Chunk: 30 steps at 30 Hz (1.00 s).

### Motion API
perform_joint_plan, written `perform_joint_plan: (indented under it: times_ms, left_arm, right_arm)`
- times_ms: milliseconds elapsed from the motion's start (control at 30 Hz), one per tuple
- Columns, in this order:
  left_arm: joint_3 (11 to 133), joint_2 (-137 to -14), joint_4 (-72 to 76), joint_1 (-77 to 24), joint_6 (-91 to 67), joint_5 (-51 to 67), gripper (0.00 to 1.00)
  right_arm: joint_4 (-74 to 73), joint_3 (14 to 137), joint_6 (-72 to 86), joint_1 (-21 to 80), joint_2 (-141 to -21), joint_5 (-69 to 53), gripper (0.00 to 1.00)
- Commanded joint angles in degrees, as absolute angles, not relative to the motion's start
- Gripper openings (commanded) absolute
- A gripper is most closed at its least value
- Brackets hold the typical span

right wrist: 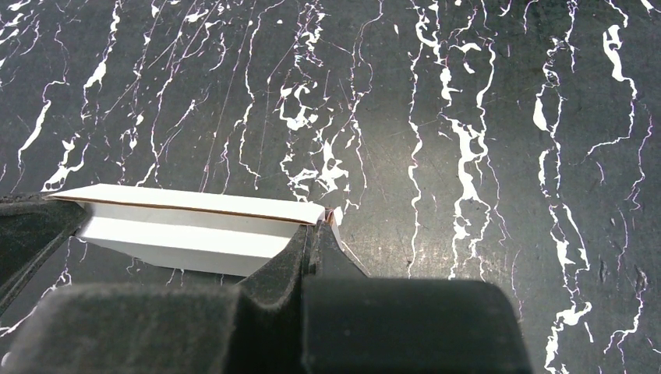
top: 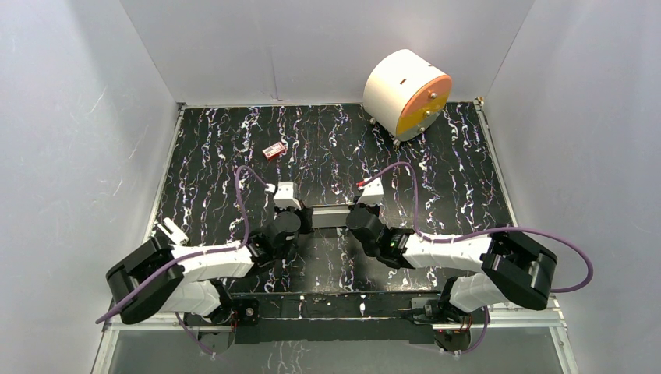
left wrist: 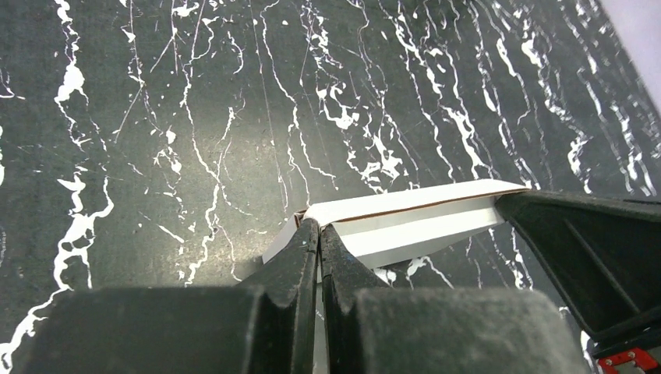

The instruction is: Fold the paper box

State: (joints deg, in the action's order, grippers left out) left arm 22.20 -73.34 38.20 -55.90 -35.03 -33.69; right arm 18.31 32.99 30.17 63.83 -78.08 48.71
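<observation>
The paper box [top: 330, 216] is a long, narrow white cardboard piece, partly folded, held just above the black marbled table between my two arms. My left gripper [top: 298, 216] is shut on its left end; in the left wrist view the black fingertips [left wrist: 319, 231] pinch a thin wall of the box [left wrist: 413, 222], which runs off to the right. My right gripper [top: 360, 216] is shut on the right end; in the right wrist view its fingertips [right wrist: 318, 232] clamp the box [right wrist: 187, 226] at its corner, the box stretching left toward the other gripper's dark finger.
A big white cylinder with an orange face [top: 407, 93] stands at the back right. A tiny red item [top: 274, 149] lies at the back left of centre. White walls close in the table [top: 468, 179] on three sides.
</observation>
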Motion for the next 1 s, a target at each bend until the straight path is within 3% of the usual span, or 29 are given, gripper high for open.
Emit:
perform_joint_plan:
  times_ms: [0, 533, 967]
  left_arm:
    - [25.49, -70.51, 29.91, -58.28, -30.68, -26.40, 0.00]
    - [31.98, -67.50, 18.20, -57.68, -26.31, -29.54, 0.00]
    - [31.62, -64.03, 19.66, -48.16, -44.12, -11.93, 0.00]
  right_arm:
    - [13.79, 32.30, 31.82, 66.18, -79.28, 39.00, 0.00]
    - [7.95, 34.40, 33.18, 66.18, -79.90, 41.93, 0.00]
    - [7.06, 36.31, 33.91, 66.18, -81.97, 40.13, 0.00]
